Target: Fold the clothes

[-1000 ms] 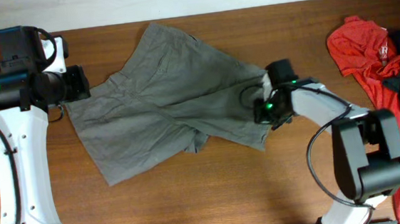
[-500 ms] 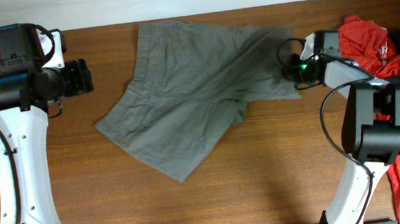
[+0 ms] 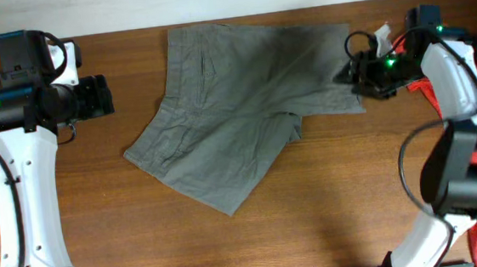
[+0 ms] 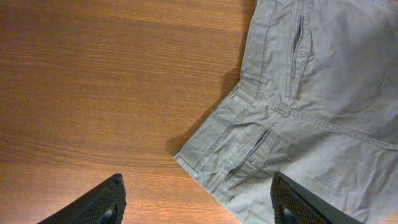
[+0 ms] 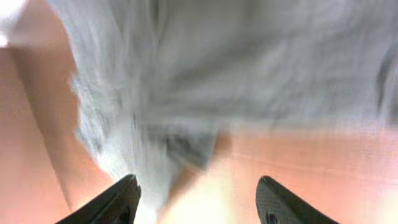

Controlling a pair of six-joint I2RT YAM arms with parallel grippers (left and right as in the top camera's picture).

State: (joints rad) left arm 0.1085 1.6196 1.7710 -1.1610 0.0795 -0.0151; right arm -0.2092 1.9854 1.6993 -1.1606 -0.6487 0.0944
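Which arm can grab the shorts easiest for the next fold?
Probably the right. The right hand is open at the right edge of the shorts, with cloth just ahead of it. The left hand is open too, but hovers over bare table, apart from the shorts.

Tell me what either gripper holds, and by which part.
Nothing, apparently: left gripper and right gripper stand open, grey-olive woven shorts lying loose; right wrist view blurred.

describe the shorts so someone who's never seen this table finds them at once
On the brown wooden table, look to the middle near the far edge, where the shorts lie spread out. They are grey-olive cloth with slit pockets, unlike the bright red garment bunched at the right end.
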